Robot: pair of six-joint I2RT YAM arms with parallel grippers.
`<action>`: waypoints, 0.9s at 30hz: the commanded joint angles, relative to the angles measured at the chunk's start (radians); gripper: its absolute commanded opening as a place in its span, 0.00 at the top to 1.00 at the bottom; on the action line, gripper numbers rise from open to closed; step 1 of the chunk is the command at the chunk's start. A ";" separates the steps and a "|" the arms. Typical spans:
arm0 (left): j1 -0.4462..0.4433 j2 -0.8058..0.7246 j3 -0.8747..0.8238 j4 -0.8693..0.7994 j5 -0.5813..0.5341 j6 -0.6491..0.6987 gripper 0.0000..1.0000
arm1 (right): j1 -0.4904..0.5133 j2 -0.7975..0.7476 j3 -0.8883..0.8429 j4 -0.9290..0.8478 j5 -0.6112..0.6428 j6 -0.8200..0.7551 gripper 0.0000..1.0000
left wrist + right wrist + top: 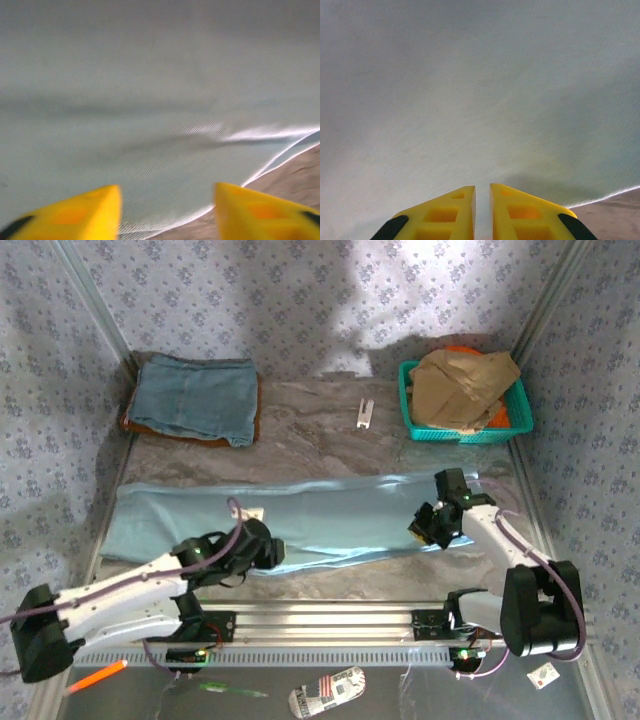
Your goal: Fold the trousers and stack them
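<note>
The trousers point(330, 520) lie flat on the table point(330, 420), a bit nearer the arms than the middle. They are long and thin. Their long way runs side to side, from 9 o'clock to 3 o'clock, and the 3 o'clock end tips a little toward the back. I cannot tell which end is the waist.

The left gripper point(272, 548) sits low at the near edge of the cloth, at about 7 o'clock. In its own camera its yellow fingers point(100, 205) are wide apart, with the hem of the cloth between them. I think it is there to grab that edge, so the cloth can be lifted and folded over.

The right gripper point(425, 525) is on the 3 o'clock end. Its fingers point(455, 205) are pressed almost together. They are still closing, and no cloth is pinched there yet. Holding that end would keep the trousers straight during the fold.

A folded dark blue garment point(195, 395) rests at 11 o'clock. That looks like the stacking spot. A green basket point(405, 400) at 1 o'clock holds a tan garment point(465, 385).
</note>
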 commanded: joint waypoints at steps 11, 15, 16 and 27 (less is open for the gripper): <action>0.656 0.422 0.093 0.335 0.150 0.038 0.55 | 0.198 0.591 0.528 0.113 0.104 0.026 1.00; 0.729 0.570 0.077 0.425 0.162 -0.029 0.55 | 0.141 0.737 0.624 0.077 0.118 0.030 1.00; 0.747 0.590 0.073 0.441 0.168 -0.041 0.53 | 0.124 0.751 0.627 0.068 0.119 0.034 0.99; 0.852 0.745 0.135 0.461 0.238 -0.053 0.39 | -0.172 0.348 0.357 0.004 0.048 -0.088 0.75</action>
